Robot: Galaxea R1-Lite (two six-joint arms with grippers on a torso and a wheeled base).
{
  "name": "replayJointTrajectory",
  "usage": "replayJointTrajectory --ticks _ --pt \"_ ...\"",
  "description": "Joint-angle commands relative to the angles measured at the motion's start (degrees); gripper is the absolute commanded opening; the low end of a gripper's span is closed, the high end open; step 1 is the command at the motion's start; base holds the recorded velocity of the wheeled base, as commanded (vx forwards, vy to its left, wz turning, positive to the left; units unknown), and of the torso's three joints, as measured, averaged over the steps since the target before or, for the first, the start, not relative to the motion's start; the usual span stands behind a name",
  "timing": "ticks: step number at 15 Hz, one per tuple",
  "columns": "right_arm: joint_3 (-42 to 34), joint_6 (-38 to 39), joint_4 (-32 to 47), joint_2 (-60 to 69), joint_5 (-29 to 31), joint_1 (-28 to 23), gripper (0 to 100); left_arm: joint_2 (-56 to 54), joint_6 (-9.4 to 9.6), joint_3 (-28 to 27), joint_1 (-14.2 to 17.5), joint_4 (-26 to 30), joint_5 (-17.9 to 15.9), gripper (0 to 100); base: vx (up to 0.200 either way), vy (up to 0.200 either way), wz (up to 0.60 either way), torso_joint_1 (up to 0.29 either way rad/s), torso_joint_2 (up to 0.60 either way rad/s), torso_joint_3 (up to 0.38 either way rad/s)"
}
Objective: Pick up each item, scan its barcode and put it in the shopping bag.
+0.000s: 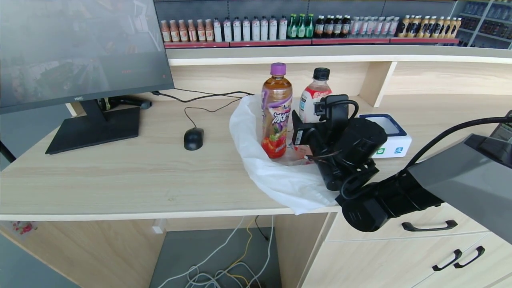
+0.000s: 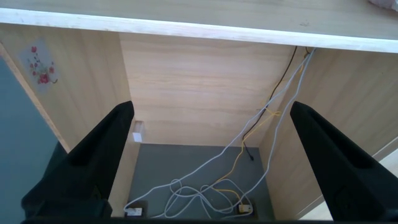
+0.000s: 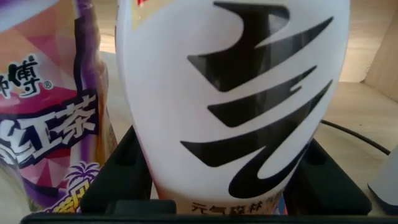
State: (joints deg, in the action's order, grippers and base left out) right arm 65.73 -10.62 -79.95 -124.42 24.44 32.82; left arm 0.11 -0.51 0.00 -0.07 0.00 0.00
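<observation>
The right pincer (image 3: 222,143) is pinching the white bottle (image 1: 315,98) low on its body, with a black finger lying against each side. The bottle is upright over the shopping bag (image 1: 280,180), at the bag's far side. The wrist hides its base, so I cannot tell whether it rests on the plastic or hangs just above it.

The nearest hazard is the tea bottle (image 1: 276,112), which stands in the bag just beside the held one, close enough that they may be touching. It is tall and narrow and sits on loose film. A sideways drift of the wrist, or a finger swinging out on release, could probably knock it over.

The bag is limp and lies open on the surface (image 1: 140,172), with its near edge draped over the front lip. If a finger or the bottle's base catches a fold, the film could drag and pull both bottles with it. Letting go with the base off the plastic would probably leave the bottle wobbling.

The scanner (image 1: 390,136) sits just beyond the bag, on the side of the right arm, where a quick withdrawal of that arm might clip it.

The left pincer (image 2: 211,112) is spread wide, held back in front of the desk and facing the space under it, well away from the loose cables (image 2: 205,186) there.
</observation>
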Motion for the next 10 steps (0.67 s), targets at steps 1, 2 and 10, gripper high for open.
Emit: replayJointTrajectory --ticks 1,2,10 --pt "-0.1 0.1 0.0 -0.7 0.0 0.1 0 0.0 -0.02 0.0 0.0 0.0 0.0 100 0.000 0.000 0.00 0.000 0.00 0.000" --pt "0.0 0.1 0.0 -0.7 0.0 0.1 0 0.0 -0.02 0.0 0.0 0.0 0.0 100 0.000 0.000 0.00 0.000 0.00 0.000" --pt "0.0 0.1 -0.1 -0.7 0.0 0.1 100 0.0 -0.02 0.0 0.0 0.0 0.0 100 0.000 0.000 0.00 0.000 0.00 0.000"
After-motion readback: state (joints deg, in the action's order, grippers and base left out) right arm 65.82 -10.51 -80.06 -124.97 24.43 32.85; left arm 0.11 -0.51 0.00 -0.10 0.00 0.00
